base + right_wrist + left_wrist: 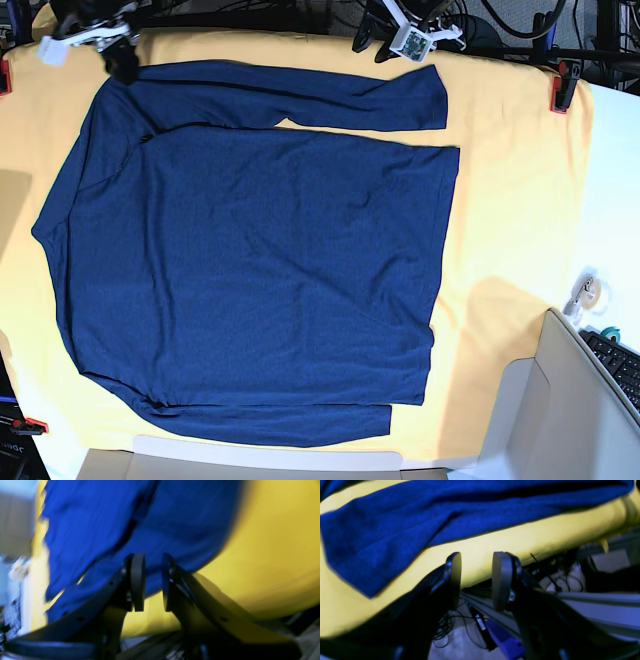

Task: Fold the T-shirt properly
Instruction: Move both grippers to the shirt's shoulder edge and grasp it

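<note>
- Your left pincer [476, 580] hangs with jaws apart and empty, just off the worktop edge.
- Your right pincer [150, 582] has jaws narrowly apart, gripping nothing.
- Ahead of both, the T-shirt [250, 270] lies flat on the yellow cloth [520, 200], sleeves out along its sides.
- Judged step: between folds; next calls for gripping an edge.

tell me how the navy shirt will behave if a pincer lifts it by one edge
The T-shirt will probably flop and drape, since its thin knit lies flat with soft creases. It looks light for its spread. It may drag over the yellow cloth rather than lift cleanly, as most of it rests there.
</note>
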